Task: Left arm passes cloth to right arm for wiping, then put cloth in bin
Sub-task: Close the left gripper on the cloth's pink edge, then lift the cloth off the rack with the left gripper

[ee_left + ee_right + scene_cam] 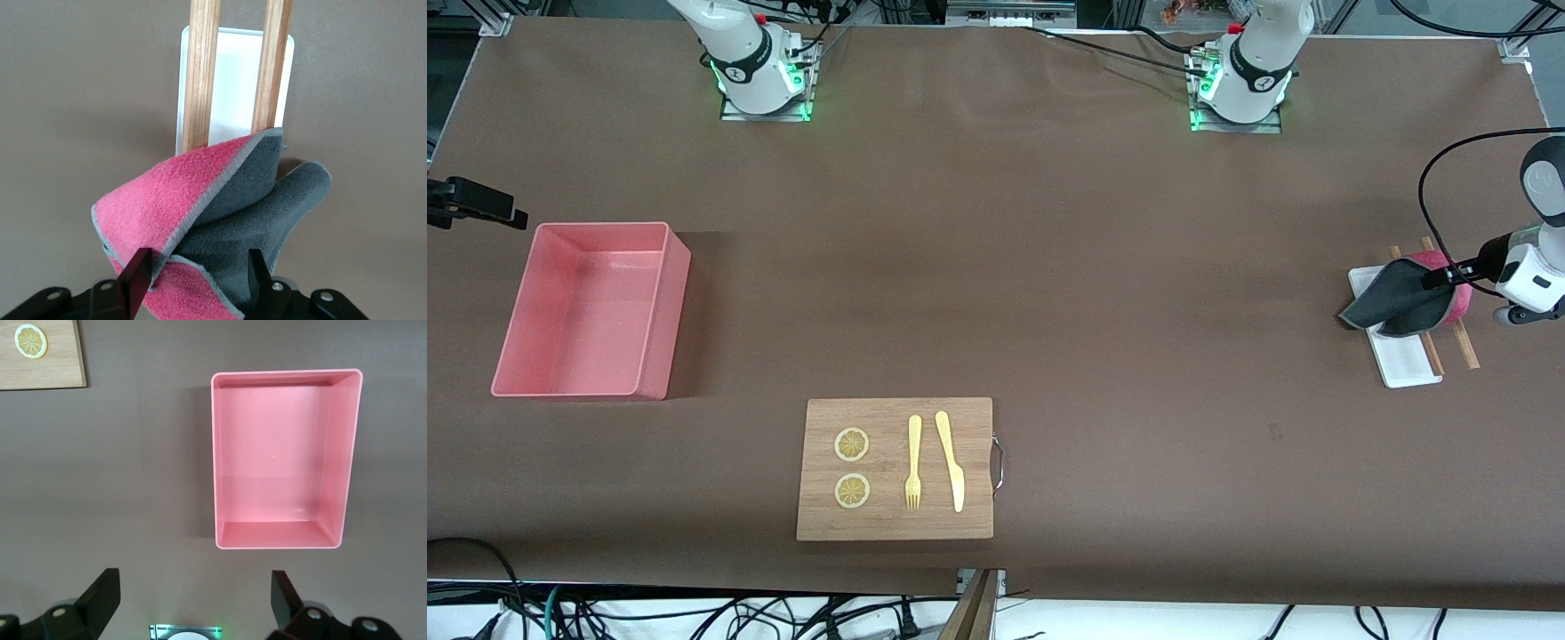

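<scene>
**Left gripper at the cloth above the white tray; right gripper waits beside the bin**

The left gripper sits at the left arm's end of the surface, its fingers either side of a fold of the cloth. They are partly closed in on the fabric; I cannot tell whether they pinch it yet. The cloth is bunched up, grey face mostly outward with the pink face showing along one side, and it hangs over two wooden sticks raised above a small white tray.

The right gripper waits in the air above the bare surface just beside the bin, its fingers spread wide and holding nothing. The bin stands at the right arm's end of the surface with nothing visible inside.

Nearer the front camera, between the two ends, lies a wooden cutting board carrying two lemon slices, a yellow fork and a yellow knife.
</scene>
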`<state>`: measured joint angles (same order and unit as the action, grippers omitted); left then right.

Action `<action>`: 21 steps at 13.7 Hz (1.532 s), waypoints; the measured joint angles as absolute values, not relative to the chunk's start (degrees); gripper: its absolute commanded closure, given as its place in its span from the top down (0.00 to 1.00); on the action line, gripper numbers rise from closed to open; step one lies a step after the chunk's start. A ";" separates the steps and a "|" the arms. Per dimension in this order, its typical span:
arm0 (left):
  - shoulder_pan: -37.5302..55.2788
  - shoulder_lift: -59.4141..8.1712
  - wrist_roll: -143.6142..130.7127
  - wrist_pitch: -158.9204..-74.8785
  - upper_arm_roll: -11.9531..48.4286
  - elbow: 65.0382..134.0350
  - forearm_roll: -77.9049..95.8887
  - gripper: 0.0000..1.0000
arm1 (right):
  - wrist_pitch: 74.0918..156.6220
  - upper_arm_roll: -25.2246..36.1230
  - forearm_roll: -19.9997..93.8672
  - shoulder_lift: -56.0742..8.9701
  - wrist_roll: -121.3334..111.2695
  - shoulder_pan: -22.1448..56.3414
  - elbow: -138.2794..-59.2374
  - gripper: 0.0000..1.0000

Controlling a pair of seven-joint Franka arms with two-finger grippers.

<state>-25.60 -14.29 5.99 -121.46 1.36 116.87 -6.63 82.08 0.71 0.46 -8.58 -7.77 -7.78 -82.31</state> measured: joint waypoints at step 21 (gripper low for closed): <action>-25.62 -11.80 9.64 -114.20 1.62 114.27 -7.11 0.00 | 82.13 0.17 0.64 -10.03 -7.78 -6.41 -82.31 1.00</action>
<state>-25.62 -11.80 9.64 -114.20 1.62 114.27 -7.11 82.13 0.17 0.64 -10.03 -7.78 -6.41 -82.31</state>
